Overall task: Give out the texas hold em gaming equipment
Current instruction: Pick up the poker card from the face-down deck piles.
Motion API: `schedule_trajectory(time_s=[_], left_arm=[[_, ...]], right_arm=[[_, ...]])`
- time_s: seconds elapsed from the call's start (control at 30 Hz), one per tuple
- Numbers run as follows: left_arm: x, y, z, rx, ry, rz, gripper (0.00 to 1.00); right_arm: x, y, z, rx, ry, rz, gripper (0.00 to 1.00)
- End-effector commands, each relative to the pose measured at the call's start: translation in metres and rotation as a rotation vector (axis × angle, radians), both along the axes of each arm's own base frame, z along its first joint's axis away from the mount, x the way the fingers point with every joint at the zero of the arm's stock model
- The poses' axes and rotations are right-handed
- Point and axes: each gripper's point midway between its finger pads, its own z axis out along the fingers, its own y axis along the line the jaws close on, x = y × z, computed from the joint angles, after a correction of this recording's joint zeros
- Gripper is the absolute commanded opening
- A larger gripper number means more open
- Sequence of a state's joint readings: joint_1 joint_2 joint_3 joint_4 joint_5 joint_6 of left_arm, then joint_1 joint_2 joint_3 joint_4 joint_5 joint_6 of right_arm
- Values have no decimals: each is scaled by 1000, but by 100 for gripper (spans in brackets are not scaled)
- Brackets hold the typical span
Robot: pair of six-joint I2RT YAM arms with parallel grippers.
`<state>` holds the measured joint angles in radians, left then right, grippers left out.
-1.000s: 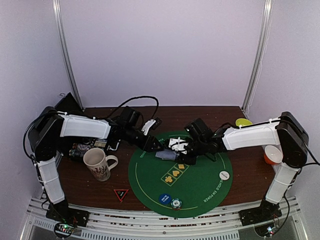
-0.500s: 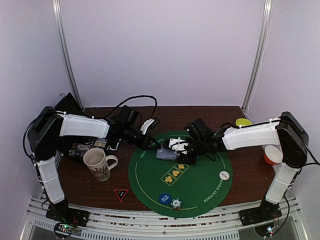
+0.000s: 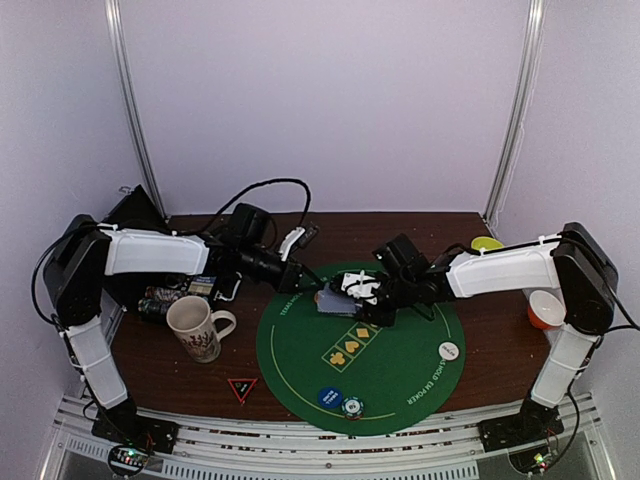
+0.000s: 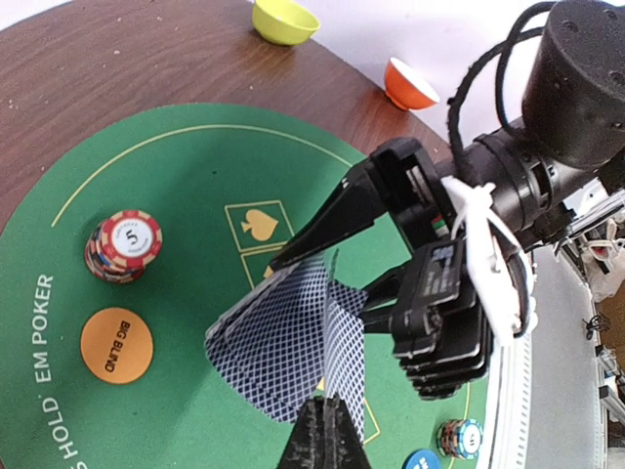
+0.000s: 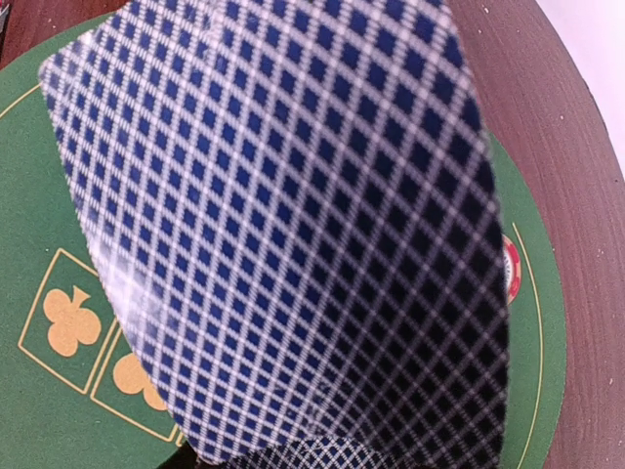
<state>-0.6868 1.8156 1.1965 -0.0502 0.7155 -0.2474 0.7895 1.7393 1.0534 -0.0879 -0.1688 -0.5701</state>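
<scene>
My right gripper (image 3: 347, 296) is shut on a deck of blue-backed playing cards (image 4: 269, 337) above the green poker mat (image 3: 400, 375). Its dark fingers (image 4: 342, 210) clamp the deck from both sides. My left gripper (image 4: 332, 420) is shut on the edge of one bent card (image 4: 350, 342) fanning off the deck. In the right wrist view a card back (image 5: 293, 225) hides the jaws. On the mat lie a red-white chip stack (image 4: 124, 244), a teal-white chip stack (image 3: 351, 406), an orange button (image 4: 116, 344), a blue button (image 3: 330, 396) and a white button (image 3: 449, 350).
A patterned cream mug (image 3: 195, 328) stands left of the mat, with dark clutter (image 3: 160, 300) behind it. A red triangle marker (image 3: 242, 388) lies near the front. A yellow bowl (image 3: 487, 244) and an orange bowl (image 3: 545, 310) sit at the right.
My left gripper has shut on a card at the deck's edge and drawn back slightly to the left. The right gripper keeps hold of the deck, shifted only a little.
</scene>
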Motion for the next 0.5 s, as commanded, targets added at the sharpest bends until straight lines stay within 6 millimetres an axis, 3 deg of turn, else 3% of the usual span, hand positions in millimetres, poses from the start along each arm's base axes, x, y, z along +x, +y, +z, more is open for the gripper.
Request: schedule_trajectory(time_s=[0.0, 0.17, 0.3, 0.47], left_arm=[[2, -6, 26, -95, -58, -22, 0], [13, 0, 38, -101, -88, 29, 0], [31, 23, 41, -80, -58, 142, 0], [27, 38, 74, -157, -131, 158, 0]], right_arm=[[1, 1, 11, 41, -12, -6, 51], [1, -2, 14, 48, -9, -8, 51], [2, -6, 18, 61, -15, -16, 51], [3, -12, 14, 43, -5, -22, 51]])
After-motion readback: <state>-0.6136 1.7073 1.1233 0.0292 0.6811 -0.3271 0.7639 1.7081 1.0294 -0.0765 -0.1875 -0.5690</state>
